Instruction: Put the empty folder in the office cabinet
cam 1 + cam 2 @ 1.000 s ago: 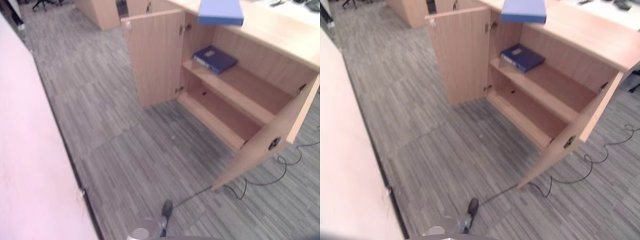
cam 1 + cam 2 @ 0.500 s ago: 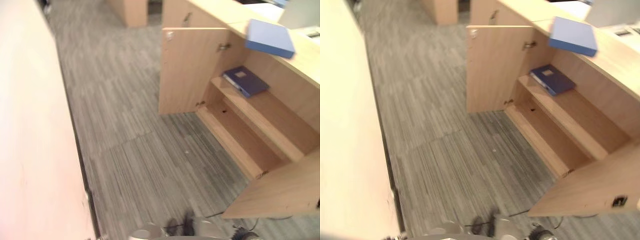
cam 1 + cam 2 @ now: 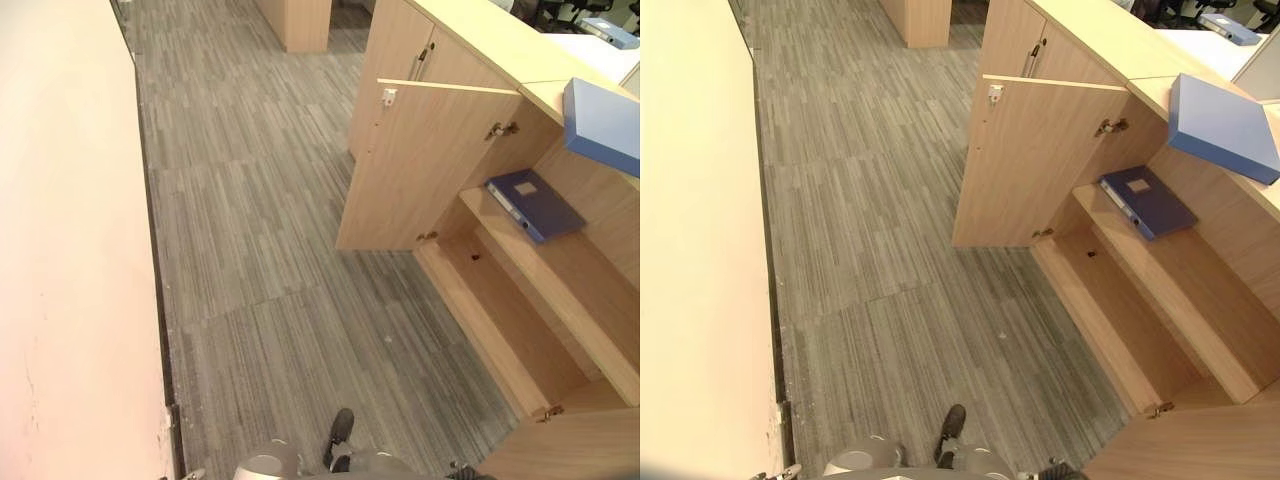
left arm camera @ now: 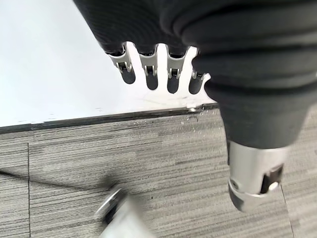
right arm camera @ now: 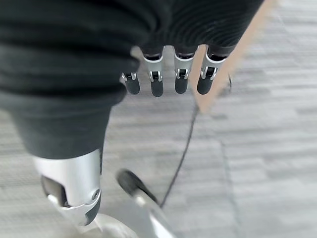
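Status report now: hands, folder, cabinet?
Left hand and right hand open, hanging over floor. Light blue folder lies on the cabinet top. Doors open; dark blue binder on upper shelf.

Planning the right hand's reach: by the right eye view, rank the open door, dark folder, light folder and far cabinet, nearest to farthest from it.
The right hand hangs at the robot's side, beside the door's edge.
1. Open door, lower right.
2. Dark folder, on the upper shelf.
3. Light folder, on the cabinet top.
4. Far cabinet, across the floor.
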`<state>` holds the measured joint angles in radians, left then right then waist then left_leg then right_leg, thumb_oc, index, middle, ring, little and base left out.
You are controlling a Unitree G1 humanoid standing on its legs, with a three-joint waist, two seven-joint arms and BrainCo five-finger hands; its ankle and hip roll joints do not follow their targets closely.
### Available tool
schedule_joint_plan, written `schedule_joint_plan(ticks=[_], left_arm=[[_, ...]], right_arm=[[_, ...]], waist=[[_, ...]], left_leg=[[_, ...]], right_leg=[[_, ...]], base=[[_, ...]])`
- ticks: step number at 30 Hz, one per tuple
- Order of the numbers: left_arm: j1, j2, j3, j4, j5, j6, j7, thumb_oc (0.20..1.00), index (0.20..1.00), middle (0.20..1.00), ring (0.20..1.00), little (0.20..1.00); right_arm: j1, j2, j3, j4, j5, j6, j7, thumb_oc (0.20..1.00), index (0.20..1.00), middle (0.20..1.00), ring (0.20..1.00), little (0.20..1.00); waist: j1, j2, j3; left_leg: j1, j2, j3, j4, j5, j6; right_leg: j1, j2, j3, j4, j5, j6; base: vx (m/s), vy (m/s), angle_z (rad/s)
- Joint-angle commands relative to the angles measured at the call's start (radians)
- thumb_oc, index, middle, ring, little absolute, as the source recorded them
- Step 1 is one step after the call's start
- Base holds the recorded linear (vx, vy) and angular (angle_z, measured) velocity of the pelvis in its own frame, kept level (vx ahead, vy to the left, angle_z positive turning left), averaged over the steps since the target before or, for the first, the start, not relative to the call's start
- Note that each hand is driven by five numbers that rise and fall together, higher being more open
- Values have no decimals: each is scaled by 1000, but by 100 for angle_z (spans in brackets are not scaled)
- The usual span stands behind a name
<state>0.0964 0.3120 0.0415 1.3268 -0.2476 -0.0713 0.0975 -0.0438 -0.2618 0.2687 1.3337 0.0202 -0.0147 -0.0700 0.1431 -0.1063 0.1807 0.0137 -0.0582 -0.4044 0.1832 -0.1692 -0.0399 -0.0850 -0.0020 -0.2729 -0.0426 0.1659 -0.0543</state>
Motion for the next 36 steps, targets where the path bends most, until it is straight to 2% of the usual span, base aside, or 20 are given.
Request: schedule_joint_plan(ticks=[1, 6, 9, 11, 12, 13, 15, 17, 18, 19, 23, 24, 26, 29, 31, 32, 33, 34, 35, 36], left_arm=[[-12, 11, -8, -15, 24, -18, 17, 1000, 1000, 1000, 1000, 1000], [-22, 10, -21, -17, 23, -20, 22, 1000, 1000, 1000, 1000, 1000], [-32, 8, -23, -21, 13, -18, 18, 1000, 1000, 1000, 1000, 1000], [-33, 2, -21, -21, 3, -18, 17, 1000, 1000, 1000, 1000, 1000], [-32, -1, -20, -22, -1, -18, 17, 1000, 1000, 1000, 1000, 1000], [-32, -1, -20, -22, -1, -18, 17, 1000, 1000, 1000, 1000, 1000], [-30, -9, -17, -16, -7, -20, 21, 1000, 1000, 1000, 1000, 1000], [-33, -11, -18, -14, -14, -22, 23, 1000, 1000, 1000, 1000, 1000], [-36, -12, -20, -14, -18, -22, 26, 1000, 1000, 1000, 1000, 1000], [-39, -13, -26, -19, -30, -26, 30, 1000, 1000, 1000, 1000, 1000], [-35, -19, -37, -11, -36, -28, 29, 1000, 1000, 1000, 1000, 1000], [-21, -29, -32, 10, -27, -24, 22, 1000, 1000, 1000, 1000, 1000], [-23, -29, -32, 33, -9, -18, 22, 1000, 1000, 1000, 1000, 1000], [-18, -7, -14, 31, -2, -17, 30, 1000, 1000, 1000, 1000, 1000], [-12, 4, -22, 11, 13, -20, 26, 1000, 1000, 1000, 1000, 1000], [-6, 7, -26, 6, 23, -18, 22, 1000, 1000, 1000, 1000, 1000], [-2, 10, -23, 2, 27, -16, 19, 1000, 1000, 1000, 1000, 1000], [2, 15, -17, 4, 47, -8, 13, 1000, 1000, 1000, 1000, 1000], [10, 17, -8, 10, 52, -4, 11, 1000, 1000, 1000, 1000, 1000], [11, 19, -1, 14, 51, -2, 8, 1000, 1000, 1000, 1000, 1000]], right_arm=[[15, -28, 7, 34, 39, 18, -17, 1000, 1000, 1000, 1000, 1000], [26, -22, -2, 47, 47, 20, -20, 1000, 1000, 1000, 1000, 1000], [12, -19, -7, 54, 61, 16, -25, 1000, 1000, 1000, 1000, 1000], [6, -23, -13, 56, 71, 13, -27, 1000, 1000, 1000, 1000, 1000], [3, -25, -14, 54, 75, 13, -28, 1000, 1000, 1000, 1000, 1000], [3, -25, -14, 54, 75, 13, -28, 1000, 1000, 1000, 1000, 1000], [-5, -29, -7, 51, 74, 15, -30, 1000, 1000, 1000, 1000, 1000], [-5, -31, -4, 52, 68, 16, -31, 1000, 1000, 1000, 1000, 1000], [-5, -33, -2, 54, 63, 17, -31, 1000, 1000, 1000, 1000, 1000], [0, -34, 4, 53, 50, 17, -36, 1000, 1000, 1000, 1000, 1000], [16, -43, -2, 54, 36, 20, -39, 1000, 1000, 1000, 1000, 1000], [24, -39, -8, 68, 25, 27, -34, 1000, 1000, 1000, 1000, 1000], [23, -35, -14, 90, 15, 34, -35, 1000, 1000, 1000, 1000, 1000], [38, -12, -19, 75, 28, 40, -16, 1000, 1000, 1000, 1000, 1000], [35, -13, -16, 53, 25, 44, -7, 1000, 1000, 1000, 1000, 1000], [38, -13, -12, 36, 20, 42, -4, 1000, 1000, 1000, 1000, 1000], [39, -12, -8, 28, 18, 41, -3, 1000, 1000, 1000, 1000, 1000], [41, -8, -11, 19, 17, 38, -1, 1000, 1000, 1000, 1000, 1000], [42, -5, -10, 18, 7, 40, 2, 1000, 1000, 1000, 1000, 1000], [41, -4, -7, 17, 1, 42, 4, 1000, 1000, 1000, 1000, 1000]], waist=[[-21, 25, -23], [-27, 29, -29], [-15, 20, 6], [-6, 13, 25], [1, 9, 33], [1, 9, 33], [21, -11, 39], [26, -12, 38], [27, -8, 37], [31, 10, 38], [39, 38, 38], [48, 53, 14], [51, 58, 1], [51, 50, -44], [35, 67, -52], [29, 79, -54], [25, 88, -53], [31, 101, -54], [44, 96, -51], [50, 93, -48]], left_leg=[[169, -36, -1, -187, 53, 74], [151, -3, 31, -60, 56, 41], [36, -50, 78, 202, 147, 8], [-44, -53, 132, 320, 186, 15], [-86, -50, 160, 349, 167, 33], [-86, -50, 160, 349, 167, 33], [-177, -65, 160, 235, 57, 73], [-185, -56, 140, 171, 69, 66], [-204, -41, 113, 104, 107, 56], [-241, -2, 54, -53, 224, 33], [-279, 31, -22, -243, 299, -4], [-242, 37, -79, -254, 312, -19], [-224, 21, -83, -221, 324, -18], [-175, -54, -15, -146, 250, 50], [-134, -91, 17, -153, 226, 87], [-103, -104, 34, -171, 218, 101], [-83, -106, 43, -182, 215, 106], [-45, -101, 80, -199, 195, 110], [6, -90, 122, -219, 160, 107], [22, -86, 143, -225, 151, 108]], right_leg=[[-10, -14, 19, 38, -108, 132], [25, 9, 36, 56, -162, 102], [83, 10, 52, 25, -164, 90], [115, 7, 57, 15, -172, 77], [128, 1, 67, 15, -176, 75], [128, 1, 67, 15, -176, 75], [150, -25, 118, 17, -198, 82], [156, -27, 128, 17, -208, 85], [161, -23, 133, 16, -216, 83], [181, -7, 150, 16, -240, 75], [225, 3, 213, 32, -286, 68], [234, 7, 256, 40, -295, 80], [238, -18, 269, 55, -289, 99], [177, -126, 304, 160, -227, 166], [139, -180, 283, 223, -142, 181], [125, -216, 239, 264, -106, 178], [117, -234, 206, 297, -102, 167], [118, -282, 92, 350, -121, 148], [139, -335, -35, 364, -126, 156], [145, -346, -89, 356, -121, 163]], base=[[122, -58, 34], [160, -83, 9], [58, -50, 5], [63, -47, -4], [43, -18, -9], [85, 14, -17], [162, 80, -31], [100, 72, -40], [130, 129, -36], [129, 126, -20], [219, 268, -36], [339, 520, -61], [291, 523, -146], [312, 753, -128], [203, 716, -99], [134, 559, -70], [153, 581, -28], [222, 462, -23], [228, 375, -51], [155, 143, -122]])
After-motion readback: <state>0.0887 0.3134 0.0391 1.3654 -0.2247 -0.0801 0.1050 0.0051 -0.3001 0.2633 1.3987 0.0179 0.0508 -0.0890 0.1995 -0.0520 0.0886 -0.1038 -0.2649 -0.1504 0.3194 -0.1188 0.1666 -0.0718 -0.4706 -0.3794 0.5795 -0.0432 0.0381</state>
